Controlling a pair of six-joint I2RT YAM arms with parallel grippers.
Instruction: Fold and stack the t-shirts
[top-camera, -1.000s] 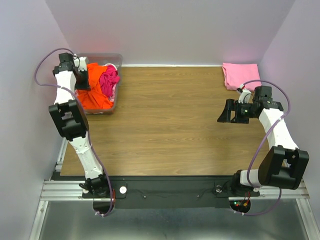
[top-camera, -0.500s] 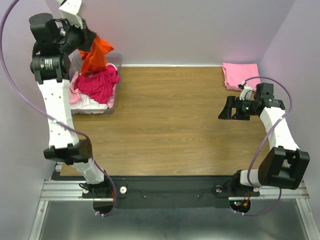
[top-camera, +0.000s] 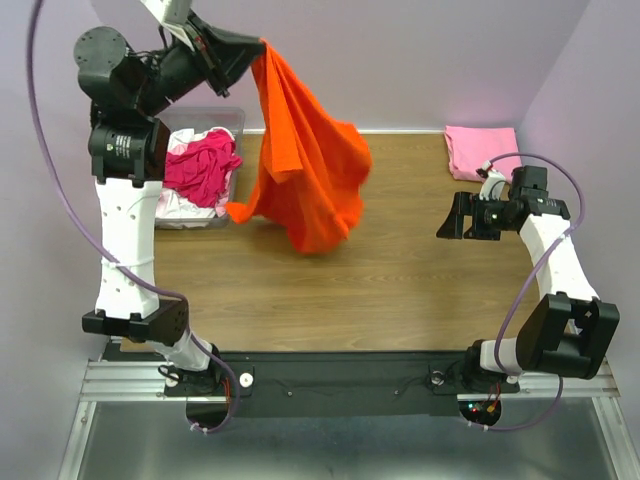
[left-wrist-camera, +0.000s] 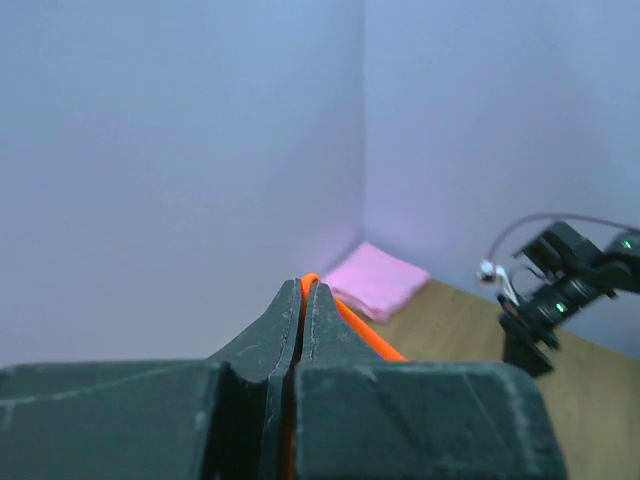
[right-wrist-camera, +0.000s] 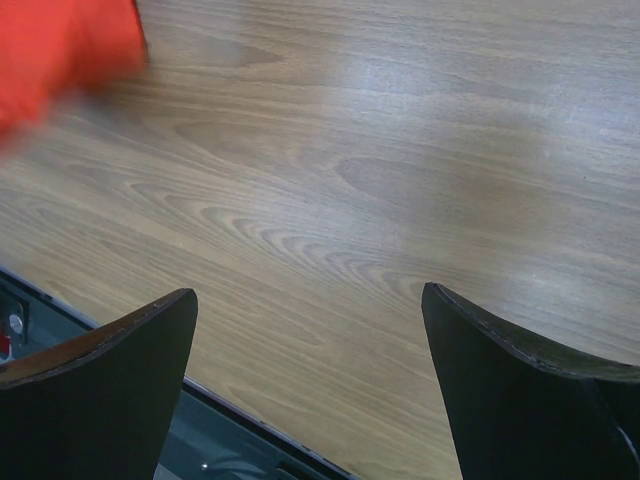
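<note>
The left gripper (top-camera: 258, 48) is way up high over the far-left part of the bench (top-camera: 400, 280), fingers pressed together on an edge of the orange t-shirt (top-camera: 310, 170). In the left wrist view you can see orange cloth squeezed right between them. The shirt hangs open in the air. One trailing corner is just beside the clear plastic bin (top-camera: 234, 120) in the far-left corner, can't tell if it touches. The bin has a magenta t-shirt (top-camera: 200, 165) bunched on top of some white cloth (top-camera: 178, 207). A folded pink t-shirt (top-camera: 480, 150) sits in the far-right corner. The right gripper (top-camera: 445, 228) is near the right edge, spread wide over bare wood, well apart from the orange one.
</note>
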